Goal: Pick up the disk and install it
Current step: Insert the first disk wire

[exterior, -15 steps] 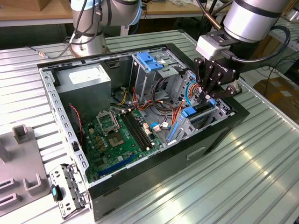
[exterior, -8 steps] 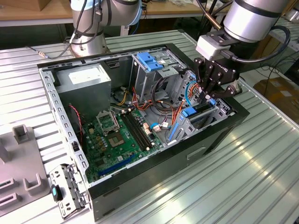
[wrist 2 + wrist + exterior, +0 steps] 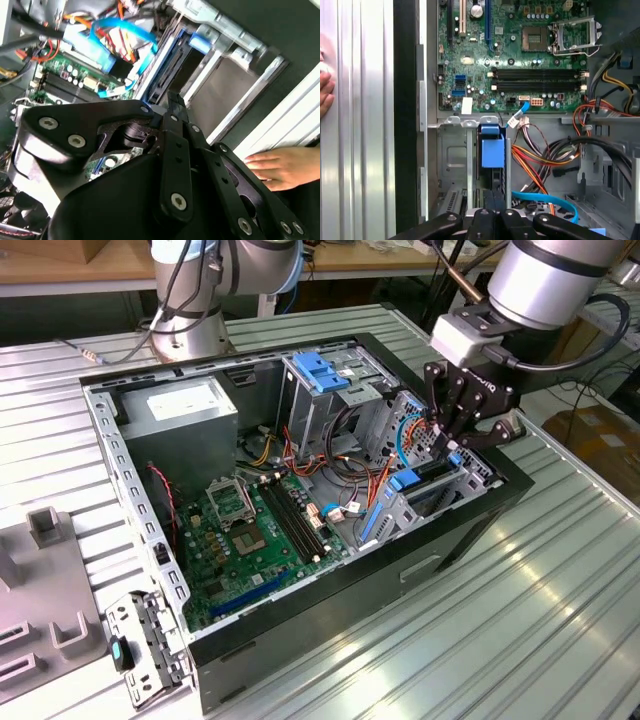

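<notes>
In the exterior view, a grey fixture block [image 3: 45, 570] was set at the bench's [image 3: 520, 630] left edge, with a metal bracket [image 3: 140, 650] lying just beside the case's [image 3: 300, 625] near left corner. The case was laid open on the bench. Its power supply [image 3: 185, 408] was seated in the far left corner, the motherboard [image 3: 250, 530] was spread across the floor, and a blue latch plate [image 3: 320, 372] was seen on the drive cage further right.

At the case's right edge the gripper [image 3: 452, 443] was lowered over the drive bay. The disk [image 3: 492, 150] was found in the first wrist view standing on edge in a bay slot, between two metal walls, with its blue end toward the motherboard. In both wrist views the jaws were drawn together with no gap seen between them, and their tips were placed at the disk's near end (actual contact could not be made out).

A hand [image 3: 280, 167] was rested on the bench beside the case in the second wrist view.
</notes>
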{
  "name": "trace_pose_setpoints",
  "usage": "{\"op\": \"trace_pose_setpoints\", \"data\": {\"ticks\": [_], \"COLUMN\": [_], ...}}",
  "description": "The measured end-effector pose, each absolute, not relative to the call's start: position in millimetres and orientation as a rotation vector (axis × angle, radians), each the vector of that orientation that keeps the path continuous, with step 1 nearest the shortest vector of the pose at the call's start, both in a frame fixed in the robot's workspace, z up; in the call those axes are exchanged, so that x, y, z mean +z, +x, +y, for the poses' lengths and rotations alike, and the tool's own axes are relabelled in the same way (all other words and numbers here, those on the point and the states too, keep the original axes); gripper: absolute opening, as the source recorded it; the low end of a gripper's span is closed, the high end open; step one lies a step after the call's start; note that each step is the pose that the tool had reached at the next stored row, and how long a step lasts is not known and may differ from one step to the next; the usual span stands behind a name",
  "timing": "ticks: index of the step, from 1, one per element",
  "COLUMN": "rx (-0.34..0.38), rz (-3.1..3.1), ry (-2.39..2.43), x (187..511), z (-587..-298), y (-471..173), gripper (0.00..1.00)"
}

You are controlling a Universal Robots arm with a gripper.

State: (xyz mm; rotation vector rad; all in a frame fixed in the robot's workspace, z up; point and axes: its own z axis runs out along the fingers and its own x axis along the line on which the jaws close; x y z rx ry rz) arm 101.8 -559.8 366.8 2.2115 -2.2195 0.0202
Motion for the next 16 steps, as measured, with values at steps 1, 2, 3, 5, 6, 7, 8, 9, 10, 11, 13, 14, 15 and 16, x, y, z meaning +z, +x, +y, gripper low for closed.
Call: {"op": "trace_pose_setpoints", "data": {"ticks": [1,2,3,5,6,7,8,9,10,11,13,14,15,16], "rx": [0.02,0.02,0.02,0.02,0.019,0.016,0.011,0.007,0.003,-0.001,-0.003,-0.003,-0.003,-0.003], "rz": [-2.219,-2.218,-2.212,-2.182,-2.165,-2.145,-2.127,-2.118,-2.111,-2.106,-2.103,-2.102,-2.101,-2.098], "ry": [2.212,2.213,2.219,2.249,2.264,2.281,2.293,2.298,2.301,2.302,2.304,2.304,2.306,2.309], "x": [366.8,366.8,366.9,366.9,367.5,369.0,371.7,373.4,374.7,375.0,375.0,375.1,375.0,375.0], "z": [-559.8,-559.8,-559.8,-559.8,-559.9,-559.9,-559.9,-559.9,-559.9,-559.9,-559.7,-559.6,-559.5,-559.3], "y": [103.9,106.0,106.7,107.9,108.2,108.9,110.4,111.6,113.4,116.5,126.2,130.6,134.4,138.2], "gripper": [0.11,0.11,0.11,0.11,0.11,0.11,0.11,0.11,0.11,0.11,0.11,0.11,0.11,0.11]}}
